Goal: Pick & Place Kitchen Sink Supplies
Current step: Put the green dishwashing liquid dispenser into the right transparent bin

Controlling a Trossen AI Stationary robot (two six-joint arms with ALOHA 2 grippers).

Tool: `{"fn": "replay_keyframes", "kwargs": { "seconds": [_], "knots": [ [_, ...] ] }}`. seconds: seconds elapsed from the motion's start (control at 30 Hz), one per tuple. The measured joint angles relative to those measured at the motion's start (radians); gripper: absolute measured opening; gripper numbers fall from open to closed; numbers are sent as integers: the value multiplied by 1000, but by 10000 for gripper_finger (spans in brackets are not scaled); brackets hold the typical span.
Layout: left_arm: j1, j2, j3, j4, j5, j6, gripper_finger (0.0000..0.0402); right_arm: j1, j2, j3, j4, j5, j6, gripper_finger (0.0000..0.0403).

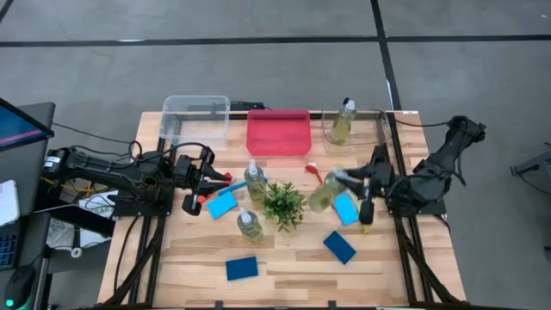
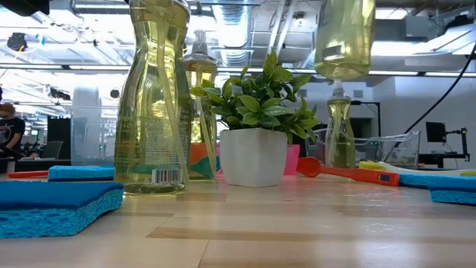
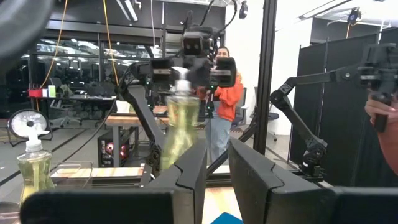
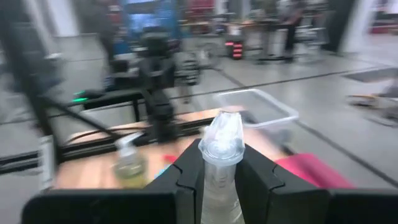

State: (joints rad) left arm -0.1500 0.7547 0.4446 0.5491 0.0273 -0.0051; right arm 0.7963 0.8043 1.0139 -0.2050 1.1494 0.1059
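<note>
My right gripper (image 1: 343,182) (image 4: 221,155) is shut on a clear pump bottle (image 1: 322,196) (image 2: 343,37) of yellow-green liquid, in the air right of the plant (image 1: 284,204). My left gripper (image 1: 207,179) (image 3: 217,155) hovers at the table's left with its fingers slightly apart and nothing between them. Two more bottles (image 1: 255,176) (image 1: 249,222) stand on their bases left of the plant. Another bottle (image 1: 343,120) stands in the far-right clear bin. Blue sponges (image 1: 221,204) (image 1: 345,208) (image 1: 339,246) lie flat, and a red brush (image 1: 314,170) lies behind the plant. My right gripper pinches the bottle between its two fingers at the neck (image 4: 219,171), just under the pump head (image 4: 222,138). The fingers come in about level from the table's right side. The bottle is lifted clear of the table, and its body hangs below the fingers (image 2: 343,45).
A pink bin (image 1: 278,132) and a clear bin (image 1: 196,116) sit along the far edge. Another blue sponge (image 1: 242,268) lies near the front edge. A person in orange (image 3: 227,93) stands in the room beyond the table. Cables and a monitor sit left of the table.
</note>
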Motion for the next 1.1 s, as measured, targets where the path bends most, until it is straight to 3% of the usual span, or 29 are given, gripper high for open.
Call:
{"fn": "replay_keyframes", "kwargs": {
  "seconds": [0.3,1.1],
  "knots": [
    [0,0,0,1,0,0,68,-14,-2,47,-24,423,-76,59],
    [0,0,0,4,0,0,68,-634,-34,48,-34,422,-232,59]
  ]
}}
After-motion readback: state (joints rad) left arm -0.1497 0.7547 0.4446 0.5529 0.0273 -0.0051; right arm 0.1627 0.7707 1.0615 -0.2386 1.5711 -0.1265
